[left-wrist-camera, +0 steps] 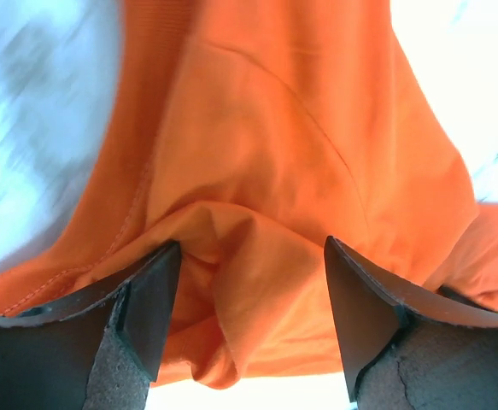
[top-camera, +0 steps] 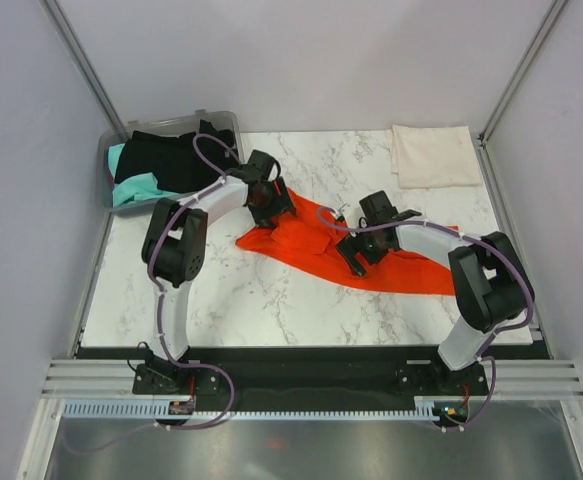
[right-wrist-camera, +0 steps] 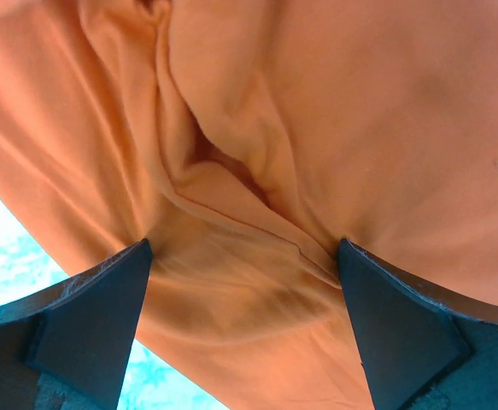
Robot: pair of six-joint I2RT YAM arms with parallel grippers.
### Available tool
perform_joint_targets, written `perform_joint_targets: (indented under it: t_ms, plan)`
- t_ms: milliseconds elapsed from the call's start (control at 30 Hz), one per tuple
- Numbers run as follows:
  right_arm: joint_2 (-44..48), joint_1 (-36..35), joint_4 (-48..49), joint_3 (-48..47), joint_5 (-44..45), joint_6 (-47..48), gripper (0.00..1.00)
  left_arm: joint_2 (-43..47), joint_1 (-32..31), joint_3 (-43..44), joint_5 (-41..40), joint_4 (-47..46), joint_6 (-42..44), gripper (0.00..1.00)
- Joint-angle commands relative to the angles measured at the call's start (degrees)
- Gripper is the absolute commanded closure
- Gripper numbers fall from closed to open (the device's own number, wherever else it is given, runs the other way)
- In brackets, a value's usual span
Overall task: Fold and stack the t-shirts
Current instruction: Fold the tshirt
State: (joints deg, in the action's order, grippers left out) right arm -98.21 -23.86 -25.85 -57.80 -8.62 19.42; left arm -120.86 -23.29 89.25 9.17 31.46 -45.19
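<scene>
Two arms reach out over the marble bench (top-camera: 221, 290), and both meet at the orange-red t-shirt (top-camera: 296, 240), which lies unfolded and rumpled in a slanting band across the middle of the bench, running from its centre toward the near right. The left tool (top-camera: 268, 205) is down on the far left end of that shirt. In the left wrist view the left tool (left-wrist-camera: 253, 248) has its jaws spread wide, both tips resting on the orange-red t-shirt (left-wrist-camera: 274, 128), with a soft ridge of cloth pushed up between them; the ridge is loose and the jaws are not pinched on it, so the tool is released. The right tool (top-camera: 356, 258) sits on the middle of the same shirt, a little to the right of and nearer than the left one. In the right wrist view the right tool (right-wrist-camera: 244, 248) is likewise released, its jaws as far apart as they go and planted on the orange-red t-shirt (right-wrist-camera: 317, 128), with a deep crease running between the tips. A cream-white t-shirt (top-camera: 433, 155) lies flat and folded in the far right corner of the bench, well apart from both arms. At the far left corner stands a clear grey bin (top-camera: 104, 165), which holds a black t-shirt (top-camera: 166, 155) heaped on top and a teal t-shirt (top-camera: 131, 185) showing at its left, nearer side.
</scene>
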Motion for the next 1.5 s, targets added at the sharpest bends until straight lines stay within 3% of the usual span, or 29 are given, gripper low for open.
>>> perform_joint_targets:
  t_ms: [0,233,467,633,733,767,833,1000,1167,1367,1467]
  plan:
    - [2.67,0.92,-0.79,2.51,1.42,-1.93,0.02,-6.92,-0.88,5.39,-2.31,-1.05,5.63,0.24]
    - [2.24,1.09,-1.57,2.26,3.17,-10.62,0.02,-11.6,-0.79,18.22,-5.12,-0.18,14.41,0.27]
    - [4.78,1.18,-3.95,-2.49,5.28,-19.42,0.02,3.94,-0.79,10.77,-8.91,-2.37,18.03,0.28]
    - [11.11,1.36,-4.3,-5.56,7.3,-24.16,0.02,9.58,-0.71,8.75,-1.19,-3.86,17.24,0.31]
    - [14.09,1.71,-5.35,-6.62,8.27,-26.27,0.02,8.36,-0.79,7.96,9.53,-7.46,14.96,0.6]
    - [15.76,1.8,-5.44,-6.54,8.27,-27.23,0.02,6.97,-0.71,7.52,11.81,-9.91,13.91,0.79]
    - [17.52,2.15,-5.71,-5.75,9.68,-28.03,0.02,6.08,-0.44,5.15,17.86,-13.43,10.13,0.97]
    - [21.83,2.41,-6.14,-3.03,8.71,-29.7,0.02,4.06,0.61,-2.49,23.51,-27.13,1.97,0.98]
    - [23.24,2.76,-6.41,-1.35,8.71,-31.46,0.02,0.19,3.07,-6.28,24.85,-32.85,-1.13,0.98]
    - [21.84,2.76,-6.41,0.84,6.6,-31.64,0.02,-8.07,7.55,-3.05,25.89,-31.82,2.73,0.98]
    - [20.44,2.76,-7.02,1.64,8.27,-29.1,0.02,-9.66,7.65,1.17,26.17,-26.12,8.68,0.98]
